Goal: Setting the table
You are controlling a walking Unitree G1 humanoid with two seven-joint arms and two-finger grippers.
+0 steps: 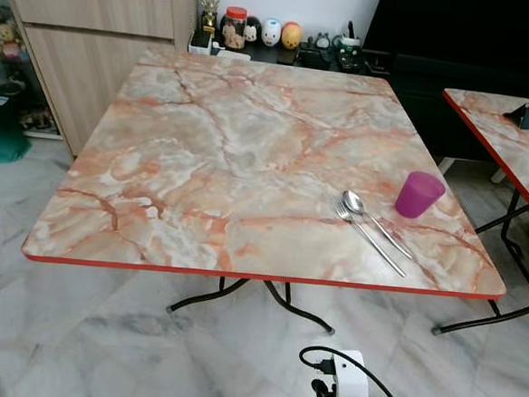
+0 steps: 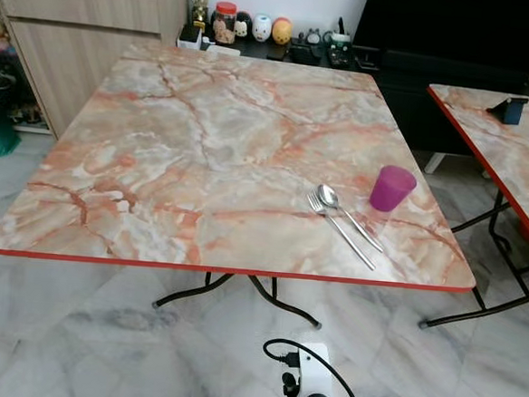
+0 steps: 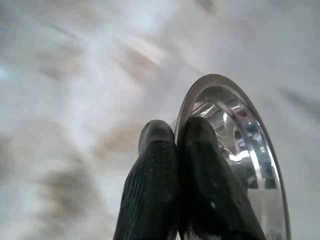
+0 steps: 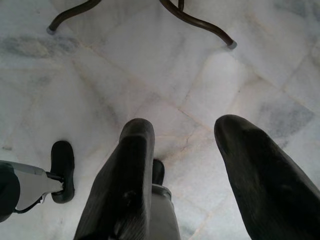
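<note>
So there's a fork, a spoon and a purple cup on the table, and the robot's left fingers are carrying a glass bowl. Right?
Nearly. What the left fingers pinch is a shiny metal bowl, not a glass bowl; the left wrist view shows it. The fork, spoon and purple cup do sit on the table.

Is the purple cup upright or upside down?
Upright: the cup stands on its narrower end, wide open top up, beside the spoon and fork.
</note>
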